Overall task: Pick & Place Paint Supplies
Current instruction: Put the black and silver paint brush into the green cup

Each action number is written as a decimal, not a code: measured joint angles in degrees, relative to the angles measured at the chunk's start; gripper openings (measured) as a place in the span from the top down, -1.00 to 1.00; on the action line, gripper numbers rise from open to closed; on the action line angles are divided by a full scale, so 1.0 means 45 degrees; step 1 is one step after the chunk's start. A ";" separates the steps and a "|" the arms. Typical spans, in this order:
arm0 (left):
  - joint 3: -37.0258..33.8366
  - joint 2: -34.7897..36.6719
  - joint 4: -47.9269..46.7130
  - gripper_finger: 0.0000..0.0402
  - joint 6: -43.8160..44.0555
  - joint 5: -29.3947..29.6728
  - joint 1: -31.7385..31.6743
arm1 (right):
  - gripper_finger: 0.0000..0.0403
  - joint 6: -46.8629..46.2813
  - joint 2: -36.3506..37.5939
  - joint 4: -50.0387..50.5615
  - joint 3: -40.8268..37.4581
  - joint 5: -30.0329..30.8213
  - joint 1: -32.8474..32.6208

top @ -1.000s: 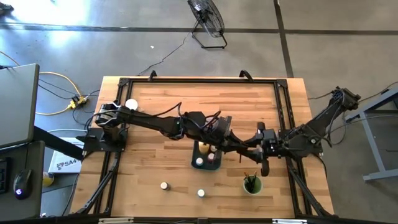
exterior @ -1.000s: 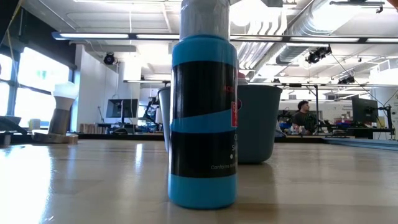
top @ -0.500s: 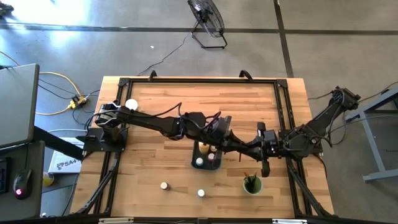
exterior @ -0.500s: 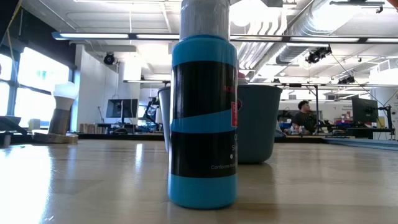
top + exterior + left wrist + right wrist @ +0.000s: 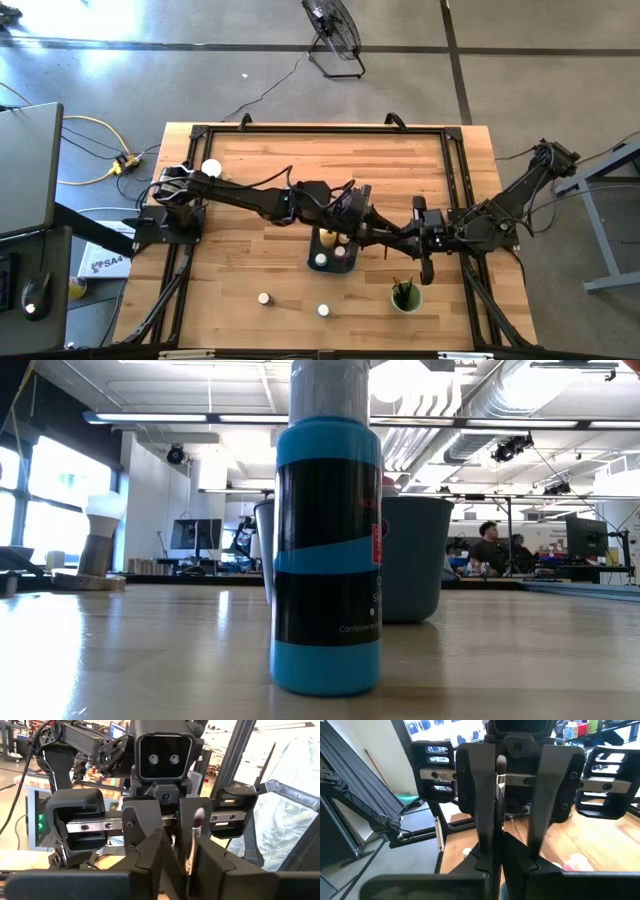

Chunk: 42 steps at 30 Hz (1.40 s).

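Observation:
My two grippers meet fingertip to fingertip above the table's middle, right of the tray. My right gripper [image 5: 408, 240] [image 5: 501, 847] is shut on a thin paintbrush [image 5: 499, 770] [image 5: 193, 840], which stands upright with its bristles up. My left gripper [image 5: 390, 236] [image 5: 182, 852] is open, with one finger on each side of the same brush. I cannot tell whether the left fingers touch it. Pink and yellow bottles and a pale-capped jar [image 5: 320, 259] stand in the blue-grey tray [image 5: 312, 262]. Two jars [image 5: 263, 298] [image 5: 323, 310] stand on the table near its near edge. My right gripper pinches the paintbrush's handle [image 5: 498, 800] below the ferrule between its two fingers. The fingers come level from the table's right side and lie across the brush. The brush is lifted clear of the table, upright, with its bristle end above the fingers.
The round green cup [image 5: 405, 296] stands just nearer than the grippers and holds brushes. In the low view a blue, black-labelled jar [image 5: 325, 560] fills the foreground, with the tray [image 5: 412, 560] behind it. A black frame [image 5: 320, 131] runs around the tabletop. People sit far off in the room.

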State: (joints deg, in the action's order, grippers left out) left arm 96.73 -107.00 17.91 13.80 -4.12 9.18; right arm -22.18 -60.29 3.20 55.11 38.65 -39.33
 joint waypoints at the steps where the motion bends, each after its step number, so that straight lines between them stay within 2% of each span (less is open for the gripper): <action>1: 0.0000 0.0004 0.0000 0.53 -0.0015 -0.0001 -0.0042 | 0.94 0.0013 0.0000 -0.0003 0.0000 0.0010 -0.0002; 4: 0.0000 0.0026 -0.0005 0.45 -0.0009 -0.0049 -0.0176 | 0.94 0.0025 0.0047 0.0019 0.0000 0.0114 0.0000; 10: -0.0022 0.0386 -0.0695 0.26 0.0219 -0.1101 -0.0603 | 0.94 0.0028 0.0345 0.0474 0.0000 0.0363 -0.0076; 15: -0.0019 0.0777 -0.1144 0.12 0.0379 -0.1838 -0.0965 | 0.94 -0.0029 0.0952 0.1379 0.0000 0.1799 -0.0649; 19: -0.0015 0.0989 -0.1325 0.09 0.0381 -0.2030 -0.1212 | 0.94 -0.0068 0.1478 0.1704 0.0000 0.3148 -0.1391; 26: -0.0005 0.1222 -0.1368 0.08 0.0682 -0.2113 -0.1721 | 0.94 -0.0217 0.1805 0.2125 0.0005 0.6447 -0.3474; 32: -0.0005 0.1243 -0.1361 0.08 0.0700 -0.1997 -0.1893 | 0.94 -0.2861 0.1435 0.3686 0.0005 0.8209 -0.5017; 38: -0.0005 0.1243 -0.1359 0.08 0.0666 -0.1677 -0.1882 | 0.94 -0.6968 0.0365 0.5835 0.0005 0.8612 -0.5889; 42: -0.0005 0.1243 -0.1365 0.08 0.0666 -0.1613 -0.1890 | 0.94 -0.8638 -0.0542 0.6431 0.0005 0.9015 -0.6302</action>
State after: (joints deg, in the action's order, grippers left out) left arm 96.71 -101.41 11.77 16.80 -11.38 0.67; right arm -61.05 -62.73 32.14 55.13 79.22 -67.69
